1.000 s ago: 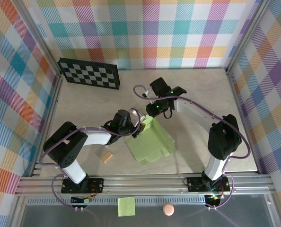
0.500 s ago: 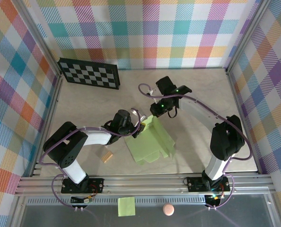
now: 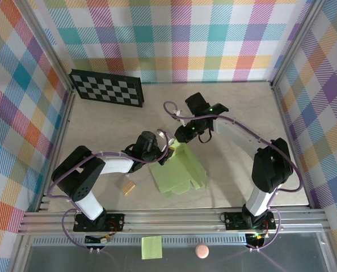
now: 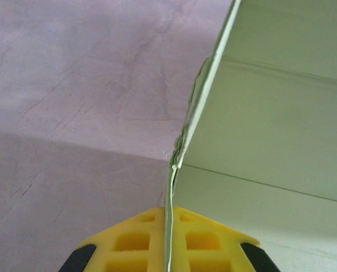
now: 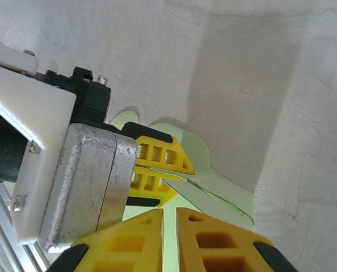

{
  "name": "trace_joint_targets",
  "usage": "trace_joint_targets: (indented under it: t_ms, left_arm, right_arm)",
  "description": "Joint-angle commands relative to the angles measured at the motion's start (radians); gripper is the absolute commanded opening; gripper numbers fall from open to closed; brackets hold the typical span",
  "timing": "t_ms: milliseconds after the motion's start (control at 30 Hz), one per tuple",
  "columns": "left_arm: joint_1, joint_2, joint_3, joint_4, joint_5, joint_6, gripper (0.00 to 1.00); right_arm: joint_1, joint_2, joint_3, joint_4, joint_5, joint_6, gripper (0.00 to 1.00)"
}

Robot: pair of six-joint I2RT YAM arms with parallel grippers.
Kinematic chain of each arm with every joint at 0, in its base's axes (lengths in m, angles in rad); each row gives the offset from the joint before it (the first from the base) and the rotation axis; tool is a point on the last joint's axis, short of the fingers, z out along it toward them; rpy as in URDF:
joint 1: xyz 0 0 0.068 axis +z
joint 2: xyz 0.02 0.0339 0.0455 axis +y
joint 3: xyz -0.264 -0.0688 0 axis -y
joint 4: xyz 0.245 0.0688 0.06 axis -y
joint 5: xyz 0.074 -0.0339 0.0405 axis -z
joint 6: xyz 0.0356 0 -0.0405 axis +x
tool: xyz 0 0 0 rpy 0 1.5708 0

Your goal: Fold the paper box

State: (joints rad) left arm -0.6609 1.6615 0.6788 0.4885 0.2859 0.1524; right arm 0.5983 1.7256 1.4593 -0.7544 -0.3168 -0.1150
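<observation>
The paper box, pale lime-green card with creases and flaps, lies partly folded at the table's middle. My left gripper is at its upper left edge. In the left wrist view the left gripper is shut on the edge of a raised panel of the paper box. My right gripper hovers just behind that spot. In the right wrist view the right gripper has its jaws a narrow slit apart above a rounded flap of the paper box and the left gripper. Whether it holds card there is unclear.
A checkerboard leans at the back left. A small tan block lies left of the box. A sticky note and a pink ball sit in front of the rail. Plaid walls enclose the table.
The right gripper swung slightly right and back, then returned left and nearer to the box's upper flap. The left gripper kept its hold and did not move.
</observation>
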Motion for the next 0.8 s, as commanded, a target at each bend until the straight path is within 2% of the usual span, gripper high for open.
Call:
trace_joint_targets:
  t_ms: [0,233,400,533,767]
  left_arm:
    - [-0.017,0.024,0.007,-0.081,-0.008,-0.002,0.06]
    - [-0.019,0.02,0.0,-0.082,-0.014,0.002,0.06]
    - [-0.019,0.018,0.002,-0.081,-0.012,0.004,0.06]
    - [-0.019,0.016,0.004,-0.081,-0.011,0.005,0.06]
    - [-0.02,0.013,0.004,-0.082,-0.011,0.006,0.06]
  right_arm:
    - [0.005,-0.038,-0.025,0.027,-0.049,0.048,0.17]
    - [-0.015,-0.178,-0.093,0.098,-0.019,0.12,0.27]
    - [-0.078,-0.26,-0.176,0.133,-0.018,0.177,0.29]
    - [-0.138,-0.265,-0.244,0.128,-0.051,0.187,0.27]
    - [-0.146,-0.234,-0.308,0.123,-0.136,0.202,0.27]
